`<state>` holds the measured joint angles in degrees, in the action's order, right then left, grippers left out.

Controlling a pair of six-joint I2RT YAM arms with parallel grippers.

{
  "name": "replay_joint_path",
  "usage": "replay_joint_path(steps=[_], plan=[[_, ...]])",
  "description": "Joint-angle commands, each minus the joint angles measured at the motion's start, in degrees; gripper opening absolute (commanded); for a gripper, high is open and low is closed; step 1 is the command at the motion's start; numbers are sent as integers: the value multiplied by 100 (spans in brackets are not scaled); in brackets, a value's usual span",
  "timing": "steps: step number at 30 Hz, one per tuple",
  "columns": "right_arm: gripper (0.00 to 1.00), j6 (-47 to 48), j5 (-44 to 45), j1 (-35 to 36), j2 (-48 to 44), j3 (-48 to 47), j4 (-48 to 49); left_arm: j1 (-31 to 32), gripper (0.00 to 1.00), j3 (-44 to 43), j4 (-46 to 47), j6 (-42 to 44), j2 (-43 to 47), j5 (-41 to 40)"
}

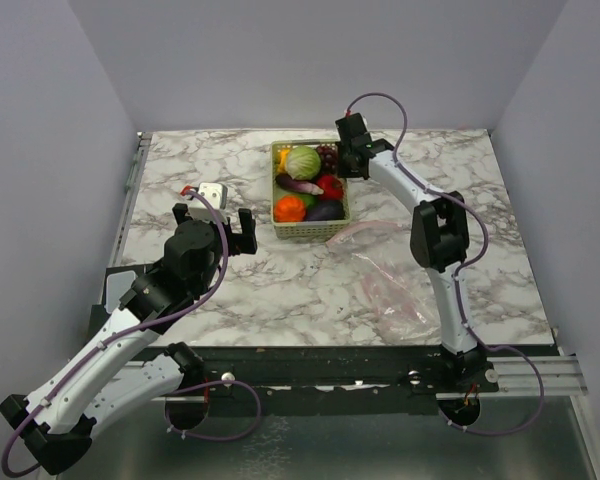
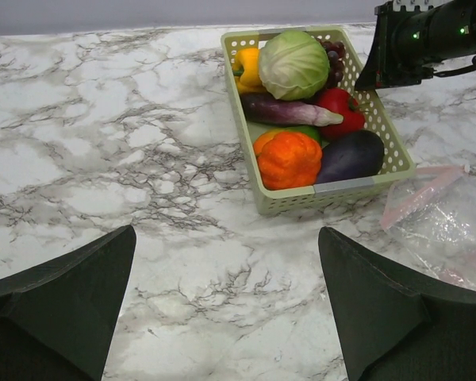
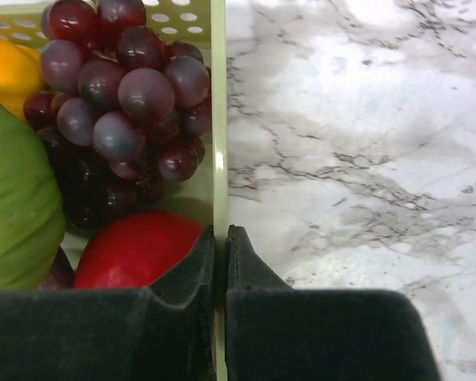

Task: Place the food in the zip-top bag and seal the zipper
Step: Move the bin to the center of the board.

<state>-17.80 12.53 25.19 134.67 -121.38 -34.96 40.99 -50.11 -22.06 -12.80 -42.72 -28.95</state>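
Top external view: marble table [image 1: 230,290], arms based at the near edge. Yellow-green mesh basket [image 1: 310,233] sits toward the far middle. All the food is inside it, none on the tabletop.

Contents, left wrist view:
- green cabbage [image 2: 293,63] at the far end, yellow pepper [image 2: 247,65] to its left
- dark red grapes [image 2: 333,63] in the far right corner
- long purple eggplant [image 2: 285,111] lying across the middle, red pepper [image 2: 341,107] by the right wall
- orange fruit [image 2: 289,157] and a dark purple eggplant [image 2: 351,155] against the near wall

Zip-top bag [image 1: 385,275] lies flat and crinkled on the table, just off the basket's near right corner and beside the right arm. Nothing is in it. Zipper [image 2: 424,190] shows as a pinkish strip at the end nearest the basket. I cannot tell whether it is pressed shut.

Right gripper [image 1: 352,165] reaches over the basket's far right corner. Right wrist view: its jaws are pinched together on the basket's thin right wall, one finger inside by the red pepper and grapes, one outside over bare marble.

Left gripper [image 1: 215,218] hangs left of the basket, well apart from it. Its jaws are spread wide, with nothing between them, above bare table.
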Motion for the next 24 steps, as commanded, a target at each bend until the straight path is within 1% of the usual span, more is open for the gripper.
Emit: replay_joint_path(steps=[1, 7, 8, 12, 14, 20, 21, 24], plan=[[1, 126, -19, -284, -301, 420, 292, -18, 99, 80, -12, 12, -15, -117], [1, 242, 71, -435, -388, 644, 336, -21, 99, 71, -15, 5, -42, -94], [3, 250, 54, -436, -395, 670, 359, -19, 99, 71, -22, 9, -43, -89], [17, 254, 16, -437, -460, 765, 422, -21, 99, 71, -22, 6, -43, -85], [28, 249, 1, -436, -519, 803, 457, -22, 99, 70, -14, 5, -43, -64], [53, 226, -69, -436, -846, 863, 477, -23, 99, 71, -15, 13, -70, -17], [56, 227, -61, -440, -930, 905, 485, -26, 99, 71, -16, 7, -69, -7], [61, 226, -42, -438, -1217, 1079, 490, -23, 99, 71, -14, 8, -63, 24]])
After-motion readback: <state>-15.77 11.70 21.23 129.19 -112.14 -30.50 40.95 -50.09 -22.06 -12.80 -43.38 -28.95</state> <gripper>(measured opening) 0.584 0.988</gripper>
